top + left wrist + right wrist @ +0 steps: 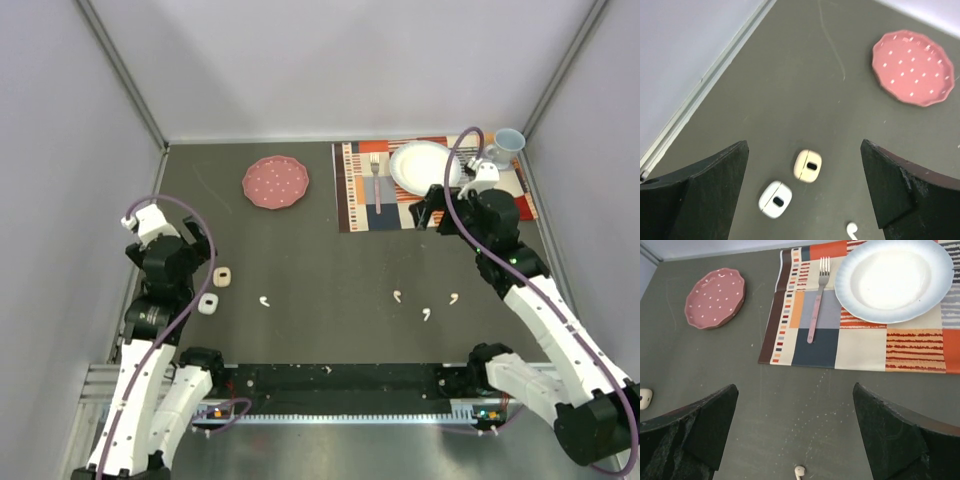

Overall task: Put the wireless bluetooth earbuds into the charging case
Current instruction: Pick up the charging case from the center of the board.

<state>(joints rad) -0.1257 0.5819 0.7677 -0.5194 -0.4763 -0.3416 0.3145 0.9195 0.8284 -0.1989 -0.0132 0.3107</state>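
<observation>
Four tiny white earbuds lie on the dark table: one at the left [264,300] and three at the right [397,296], [427,314], [454,298]. A cream charging case [222,277] and a white charging case [208,304] lie shut at the left. My left gripper [200,245] is open and empty above the cases; its wrist view shows the cream case [807,166], the white case [775,199] and one earbud [852,230]. My right gripper [430,208] is open and empty above the placemat's near edge, with one earbud [799,471] below it.
A pink dotted plate [276,183] sits at the back middle. A patterned placemat [360,215] at the back right holds a fork [376,180] and a white plate [420,165], with a cup [508,142] in the corner. Grey walls enclose three sides.
</observation>
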